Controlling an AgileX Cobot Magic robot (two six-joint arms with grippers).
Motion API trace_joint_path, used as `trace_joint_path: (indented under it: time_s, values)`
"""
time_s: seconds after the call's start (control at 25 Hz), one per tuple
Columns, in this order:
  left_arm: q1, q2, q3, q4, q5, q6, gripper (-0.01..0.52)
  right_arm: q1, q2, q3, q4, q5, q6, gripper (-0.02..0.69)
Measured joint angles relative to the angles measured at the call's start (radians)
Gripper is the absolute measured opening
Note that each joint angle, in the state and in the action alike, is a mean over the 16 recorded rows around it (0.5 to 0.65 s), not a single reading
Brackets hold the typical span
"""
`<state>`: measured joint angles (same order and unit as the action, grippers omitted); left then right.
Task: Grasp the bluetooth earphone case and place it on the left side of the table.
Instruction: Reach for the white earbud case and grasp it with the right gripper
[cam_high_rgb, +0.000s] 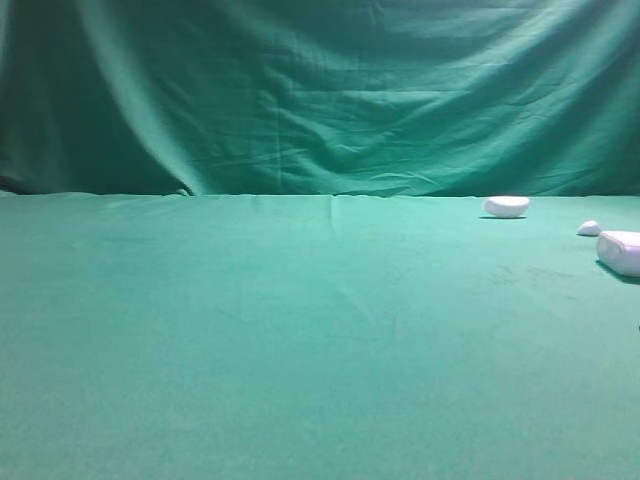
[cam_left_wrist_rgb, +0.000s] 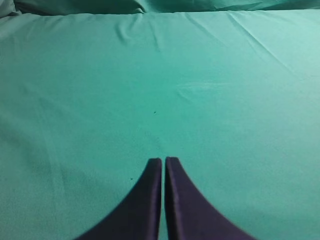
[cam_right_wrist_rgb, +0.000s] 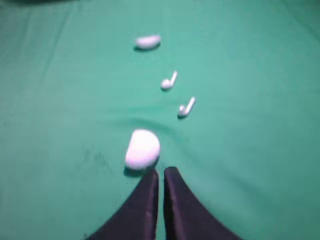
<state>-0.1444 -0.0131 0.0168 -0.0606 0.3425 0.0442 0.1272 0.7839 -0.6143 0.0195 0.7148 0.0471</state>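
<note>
The bluetooth earphone case (cam_high_rgb: 622, 252), white and rounded, lies on the green table (cam_high_rgb: 300, 340) at the far right edge of the exterior view. In the right wrist view the case (cam_right_wrist_rgb: 142, 149) sits just beyond and slightly left of my right gripper (cam_right_wrist_rgb: 161, 171), whose dark fingers are shut with nothing between them. My left gripper (cam_left_wrist_rgb: 163, 160) is also shut and empty, hovering over bare green cloth (cam_left_wrist_rgb: 200, 90). Neither gripper shows in the exterior view.
A white half-moon object (cam_high_rgb: 506, 206) (cam_right_wrist_rgb: 147, 42) lies near the backdrop. Two small white earbuds (cam_right_wrist_rgb: 168, 81) (cam_right_wrist_rgb: 186, 107) lie between it and the case; one shows as a tiny white piece (cam_high_rgb: 589, 228). Green cloth stretches left.
</note>
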Motion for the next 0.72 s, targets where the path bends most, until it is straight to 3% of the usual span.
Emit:
trace_joint_path:
  time_s: [0.24, 0.36, 0.48, 0.72]
  values:
    - [0.0, 0.0, 0.0, 0.0, 0.0, 0.0, 0.0, 0.084, 0.278, -0.118, -0.07, 0.113, 0.033, 0.006]
    - [0.0, 0.0, 0.0, 0.0, 0.0, 0.0, 0.0, 0.124, 0.41, -0.163, -0.106, 0.122, 0.068, 0.041]
    - [0.0, 0.0, 0.0, 0.0, 0.0, 0.0, 0.0, 0.152, 0.532, -0.207, -0.137, 0.113, 0.098, 0.118]
    - [0.0, 0.0, 0.0, 0.0, 0.0, 0.0, 0.0, 0.174, 0.743, -0.295, -0.17, 0.076, 0.137, 0.343]
